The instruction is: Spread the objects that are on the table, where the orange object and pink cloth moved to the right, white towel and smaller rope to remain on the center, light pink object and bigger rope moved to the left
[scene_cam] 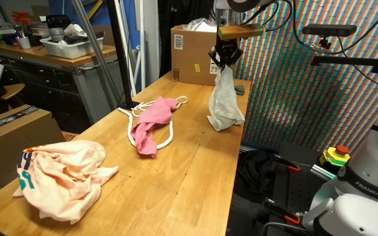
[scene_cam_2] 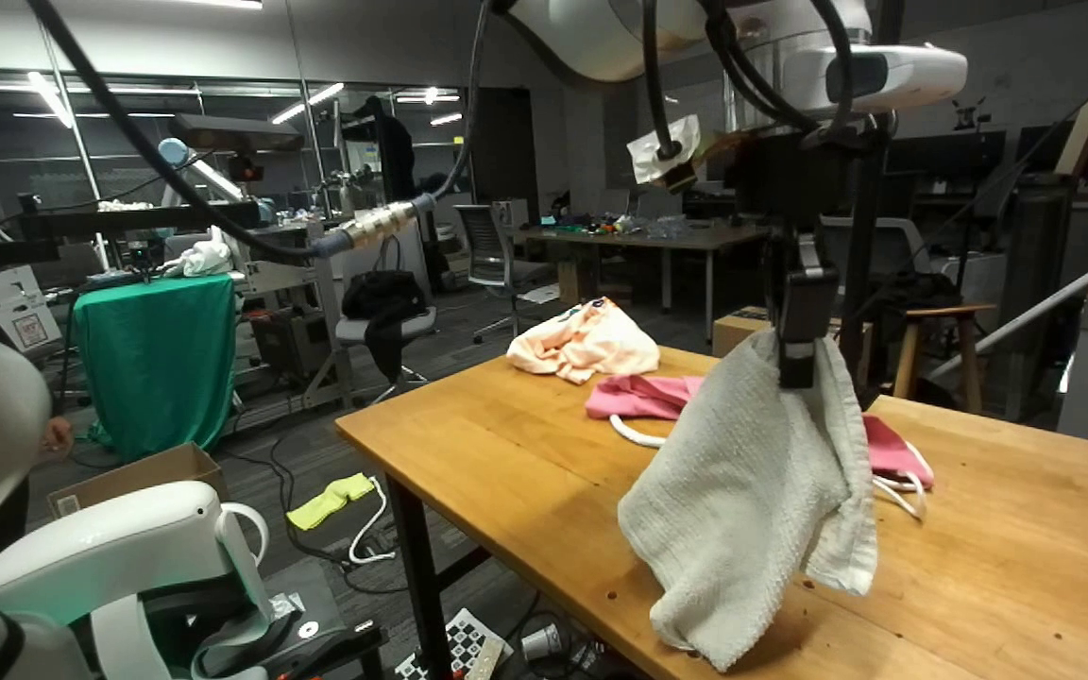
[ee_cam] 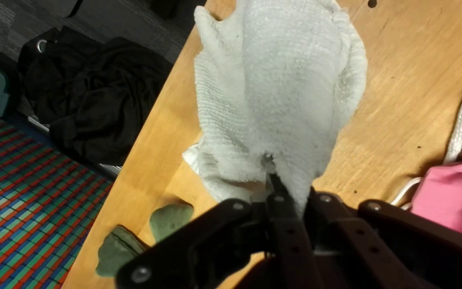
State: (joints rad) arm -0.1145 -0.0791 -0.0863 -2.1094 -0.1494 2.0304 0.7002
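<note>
Fingers (scene_cam_2: 805, 310) clamp the white towel (scene_cam_2: 742, 501), which hangs over the table (scene_cam: 202, 196). Pink cloth (scene_cam: 154, 116) lies across thick white rope (scene_cam: 171, 131).

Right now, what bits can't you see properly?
Pink cloth: in an exterior view, the white towel hides its middle.
White towel: the wrist view's top edge cuts it off.
White rope: in an exterior view, the pink cloth covers part.
Light pink cloth: in an exterior view, folds break up its lettering.
Green lumps: in the wrist view, the gripper hides whether they join.
</note>
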